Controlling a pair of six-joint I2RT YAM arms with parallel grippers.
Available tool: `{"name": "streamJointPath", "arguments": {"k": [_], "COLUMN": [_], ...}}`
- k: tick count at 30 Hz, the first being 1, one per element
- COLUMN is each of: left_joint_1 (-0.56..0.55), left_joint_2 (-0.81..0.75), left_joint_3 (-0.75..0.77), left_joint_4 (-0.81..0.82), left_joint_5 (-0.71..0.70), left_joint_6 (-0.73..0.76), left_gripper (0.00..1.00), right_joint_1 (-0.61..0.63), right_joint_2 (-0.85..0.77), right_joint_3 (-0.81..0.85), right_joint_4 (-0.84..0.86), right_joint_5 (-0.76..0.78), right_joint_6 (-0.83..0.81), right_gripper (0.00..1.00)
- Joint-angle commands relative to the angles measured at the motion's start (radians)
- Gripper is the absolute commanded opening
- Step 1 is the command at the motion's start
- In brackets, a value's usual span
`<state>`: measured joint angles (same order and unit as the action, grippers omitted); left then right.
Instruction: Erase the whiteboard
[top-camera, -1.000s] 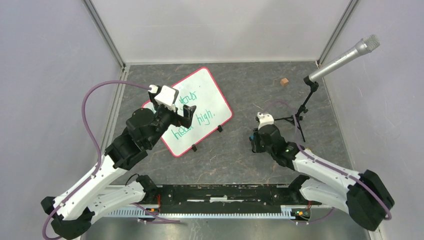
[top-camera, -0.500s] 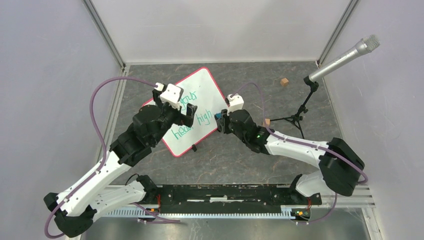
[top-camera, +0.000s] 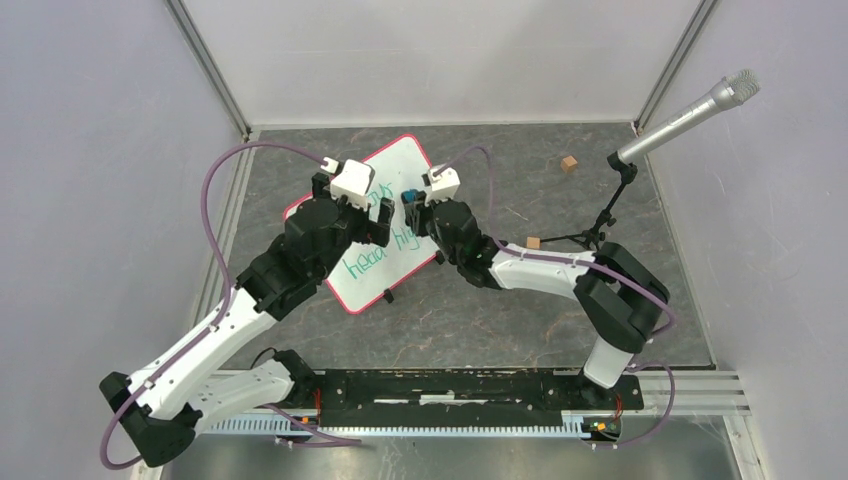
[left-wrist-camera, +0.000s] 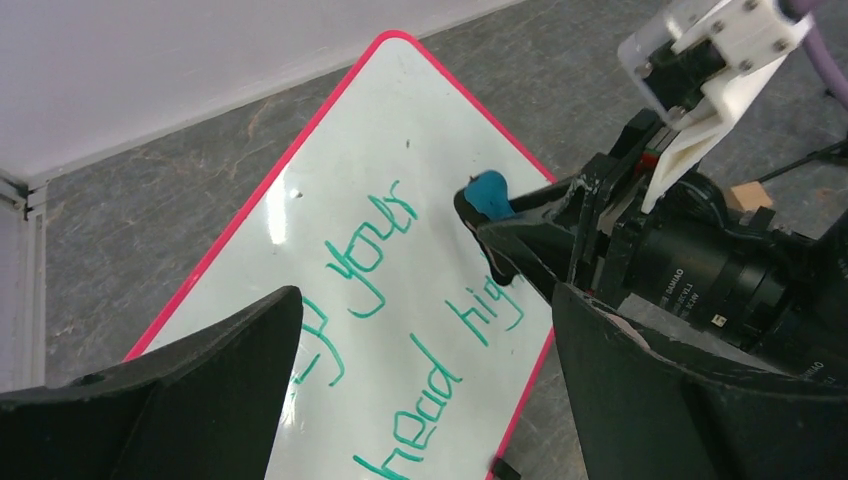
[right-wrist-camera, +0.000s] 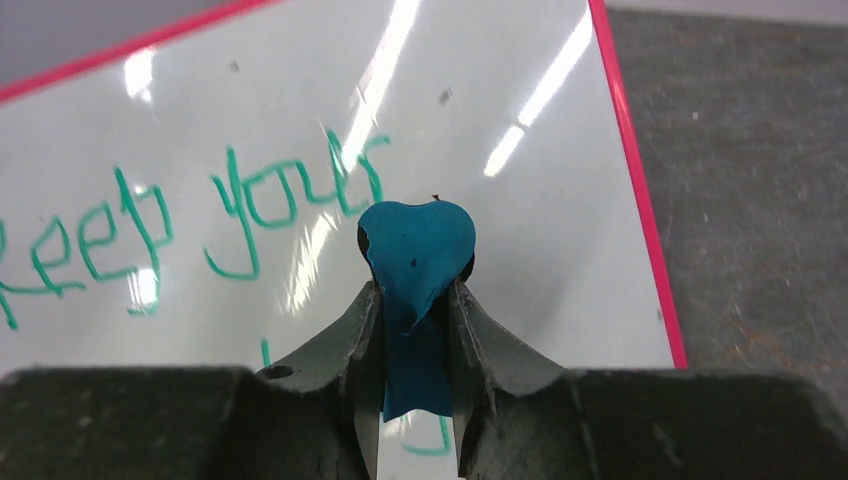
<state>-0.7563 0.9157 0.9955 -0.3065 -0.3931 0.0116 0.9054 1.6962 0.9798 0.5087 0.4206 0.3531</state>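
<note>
The whiteboard (top-camera: 412, 165) lies tilted on the grey floor, with a red rim and green handwriting. It fills the left wrist view (left-wrist-camera: 400, 190) and the right wrist view (right-wrist-camera: 540, 150). My left gripper (top-camera: 377, 216) is open and empty, hovering over the board's written middle (left-wrist-camera: 425, 400). My right gripper (top-camera: 409, 198) is shut on a blue eraser cloth (right-wrist-camera: 415, 245), held over the board right of the word "your". The cloth also shows in the left wrist view (left-wrist-camera: 488, 190). I cannot tell if the cloth touches the board.
A microphone (top-camera: 700, 105) on a black tripod stand (top-camera: 600, 235) stands at the right. Two small wooden cubes lie on the floor, one far right (top-camera: 569, 163), one beside my right arm (top-camera: 533, 243). Grey walls close in the sides and back.
My right arm has swung left from the right side of the floor to over the whiteboard, carrying the blue cloth. My left gripper has shifted slightly farther along the board.
</note>
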Motion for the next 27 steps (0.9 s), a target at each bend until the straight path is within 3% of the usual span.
{"name": "streamJointPath", "arguments": {"k": [1, 5, 8, 14, 21, 27], "left_joint_1": [0.062, 0.190, 0.288, 0.502, 0.559, 0.603], "left_joint_2": [0.020, 0.077, 0.159, 0.369, 0.608, 0.767], "left_joint_3": [0.033, 0.053, 0.130, 0.356, 0.592, 0.711], "left_joint_4": [0.022, 0.012, -0.054, -0.131, -0.253, -0.323], "left_joint_5": [-0.026, 0.054, 0.102, 0.421, 0.424, 0.603], "left_joint_6": [-0.061, -0.155, -0.253, -0.448, -0.321, -0.239], "left_gripper": [1.00, 1.00, 1.00, 1.00, 1.00, 0.95], "right_joint_1": [-0.012, -0.049, -0.082, -0.091, -0.089, -0.089], "right_joint_2": [0.055, 0.067, 0.098, 0.174, 0.195, 0.220], "right_joint_3": [0.123, 0.097, 0.158, 0.283, 0.310, 0.352], "right_joint_4": [0.192, 0.211, 0.127, 0.027, 0.009, -0.032], "right_joint_5": [0.008, -0.069, -0.187, -0.273, -0.343, -0.275], "right_joint_6": [-0.116, -0.120, -0.142, -0.284, -0.332, -0.404], "right_gripper": [0.26, 0.26, 0.26, 0.26, 0.27, 0.27]}}
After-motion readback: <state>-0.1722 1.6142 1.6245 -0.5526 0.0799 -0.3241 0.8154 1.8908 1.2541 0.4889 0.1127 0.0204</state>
